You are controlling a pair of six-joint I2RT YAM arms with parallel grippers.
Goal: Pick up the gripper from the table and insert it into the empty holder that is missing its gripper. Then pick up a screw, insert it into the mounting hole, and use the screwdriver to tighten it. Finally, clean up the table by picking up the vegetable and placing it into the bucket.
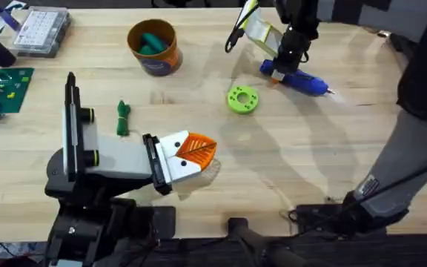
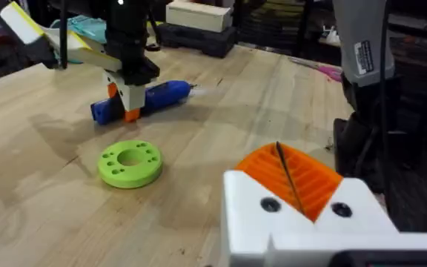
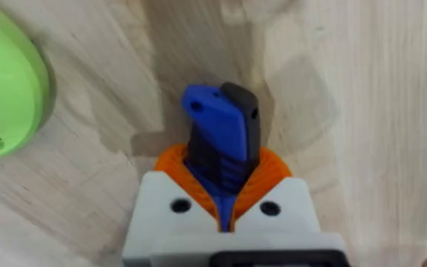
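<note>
The pale grey body is my left arm. The orange ribbed gripper (image 1: 196,148) on its white block sits against the arm's black plate. My left gripper (image 2: 288,176) is shut, pads meeting with nothing between them, and two dark holes show in its white block. The blue screwdriver (image 1: 302,80) lies on the table right of centre, toward the back. My right gripper (image 1: 286,65) is shut on its butt end (image 3: 221,137). The dark green vegetable (image 1: 123,117) lies left of centre. The bucket (image 1: 163,61) stands at the back. A screw is out of view.
A lime-green ring disc (image 1: 242,99) lies between my left gripper and the screwdriver. Teal pieces sit inside the bucket. A clear parts box (image 1: 41,30) and a green board (image 1: 2,87) are at the far left. The white piece with yellow edges is part of my right arm.
</note>
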